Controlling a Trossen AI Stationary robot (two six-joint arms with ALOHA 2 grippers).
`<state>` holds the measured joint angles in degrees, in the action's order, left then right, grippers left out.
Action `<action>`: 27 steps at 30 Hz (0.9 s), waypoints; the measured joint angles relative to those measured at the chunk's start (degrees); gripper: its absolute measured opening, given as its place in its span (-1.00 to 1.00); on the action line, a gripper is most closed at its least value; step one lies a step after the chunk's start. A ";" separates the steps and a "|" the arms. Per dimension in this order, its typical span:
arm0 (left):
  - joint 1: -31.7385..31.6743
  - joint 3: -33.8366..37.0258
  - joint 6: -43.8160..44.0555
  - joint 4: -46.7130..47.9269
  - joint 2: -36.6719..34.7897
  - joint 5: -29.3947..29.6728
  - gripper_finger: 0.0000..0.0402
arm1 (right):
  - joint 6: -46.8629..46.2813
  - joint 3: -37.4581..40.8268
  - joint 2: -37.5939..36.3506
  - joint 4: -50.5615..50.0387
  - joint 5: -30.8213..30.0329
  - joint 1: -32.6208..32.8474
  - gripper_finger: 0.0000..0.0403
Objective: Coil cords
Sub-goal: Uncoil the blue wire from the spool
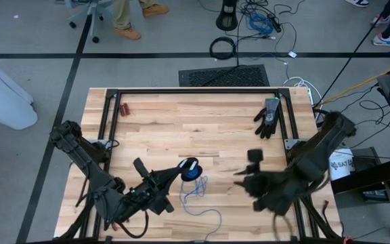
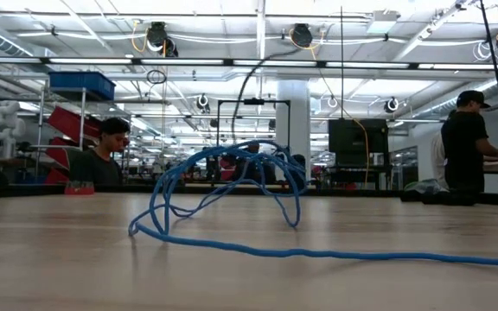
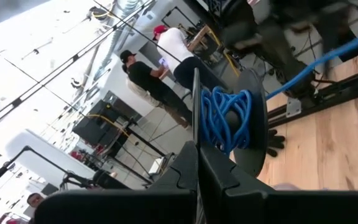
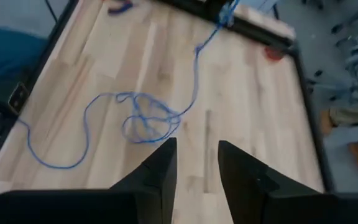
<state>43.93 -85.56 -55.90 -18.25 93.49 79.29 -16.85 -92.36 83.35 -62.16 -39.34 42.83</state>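
Near the table's front edge, left of centre, the left gripper [image 1: 170, 177] is clenched on a dark spool [image 3: 253, 118] wound with blue cord; the wrist view shows the coil [image 3: 225, 118] packed against the spool's flat disc. From the spool the cord [image 1: 196, 192] runs loose over the wooden table [image 1: 181, 122], making a small tangle of loops just in front of the spool, then a long tail curving toward the front edge. Low view: the loops [image 2: 223, 186] stand arched off the tabletop, the tail lying flat across to one side.

Right gripper [image 1: 248, 175] hovers right of centre, toward the front edge, well apart from the cord. Its fingers [image 4: 160, 168] stand parted with nothing between them.

Black glove [image 1: 268, 116] lies near the back right corner. Small red object [image 1: 124, 108] sits near the back left corner. People stand and sit in the room beyond the table.
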 joint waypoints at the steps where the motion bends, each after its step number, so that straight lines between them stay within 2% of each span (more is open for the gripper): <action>1: -0.12 0.00 0.00 0.02 0.00 0.00 -1.00 | 1.23 0.00 -1.72 0.03 -0.12 -0.02 -0.49; 9: -0.25 0.00 -0.37 0.40 -0.02 0.00 -1.00 | 4.32 1.51 -10.02 -0.04 -0.14 0.24 -0.55; 12: -0.27 0.00 -0.07 0.38 -0.02 0.00 -1.00 | 3.52 7.06 -11.75 3.00 -0.14 0.98 -0.57; 16: -0.27 0.00 2.13 1.26 -0.02 -0.94 -1.00 | 0.36 19.23 -14.32 9.44 0.01 2.25 -0.57; 19: -0.65 0.00 5.65 2.44 -0.02 -6.08 -1.00 | -0.56 30.72 -16.42 21.50 -1.23 2.73 -0.57; 21: -1.14 0.00 7.19 2.59 -0.02 -9.39 -1.00 | 2.00 39.03 -17.00 33.71 -2.56 2.71 -0.57; 27: -4.82 0.00 12.06 5.22 0.00 -15.54 -1.00 | 17.63 59.78 -14.30 76.39 -2.72 1.00 -0.57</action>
<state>39.11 -85.56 -43.83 -13.03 93.49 63.74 0.78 -32.58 69.05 14.23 -42.06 43.83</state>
